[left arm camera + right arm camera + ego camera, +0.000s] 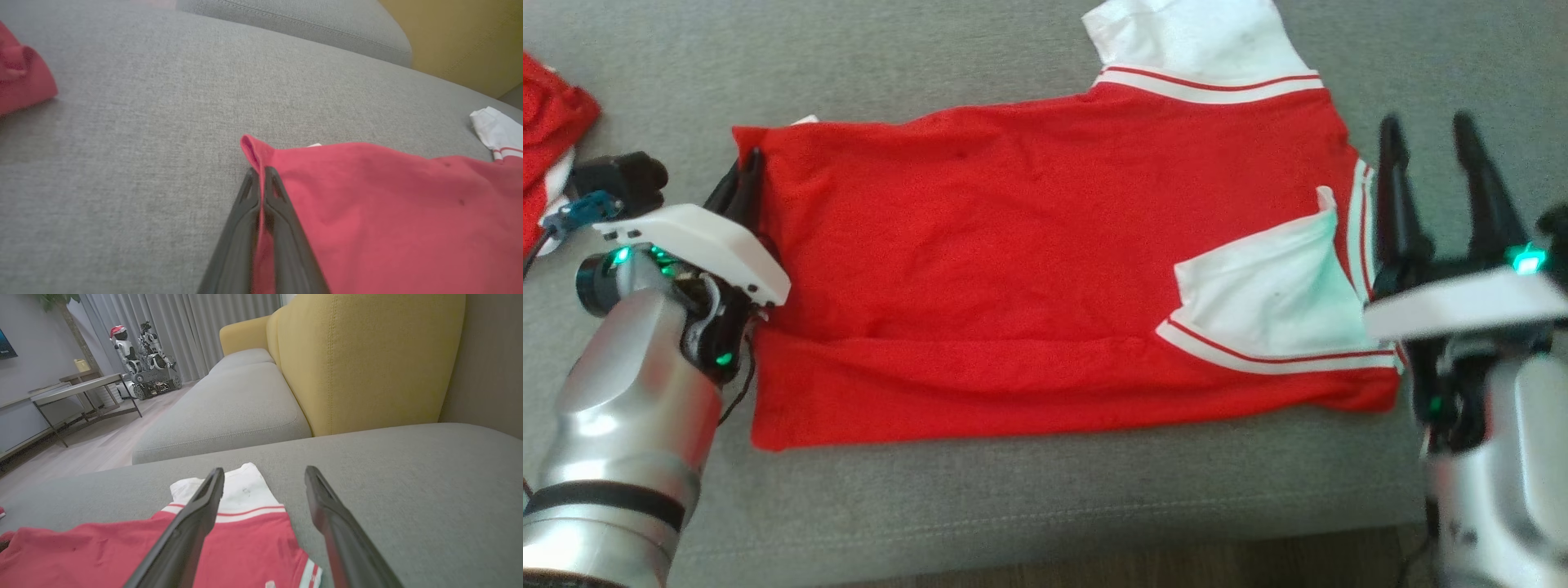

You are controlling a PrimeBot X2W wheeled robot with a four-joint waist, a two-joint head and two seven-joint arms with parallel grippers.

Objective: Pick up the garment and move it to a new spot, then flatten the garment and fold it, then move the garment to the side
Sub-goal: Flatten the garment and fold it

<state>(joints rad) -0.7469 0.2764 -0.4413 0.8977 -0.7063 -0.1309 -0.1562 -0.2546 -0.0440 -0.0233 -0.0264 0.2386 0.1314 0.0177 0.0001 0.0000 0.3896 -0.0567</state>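
The grey sofa cushion (1013,506) carries everything. The red shirt (1029,269) lies spread across its middle in the head view, mostly flat. One white sleeve (1201,41) sticks out at one o'clock and the other sleeve (1266,286) is turned in over the body at four o'clock. A second red cloth (551,139) sits well apart at ten o'clock.

The left gripper (747,175) is at the shirt's nine o'clock edge. In its wrist view, the left gripper (261,171) is pinched tight on the hem corner, with red cloth between the fingers. The right gripper (1427,122) stands wide apart and holds nothing, just beside the shirt's three o'clock edge.

This looks like the folding step, with one side gripped and the other not yet. The next move probably calls for the right gripper to drop onto the striped edge and close. Both could then lift together so the cloth does not skew.

A small white tag (805,120) peeks out at the far hem. No writing or brand can be read on it.
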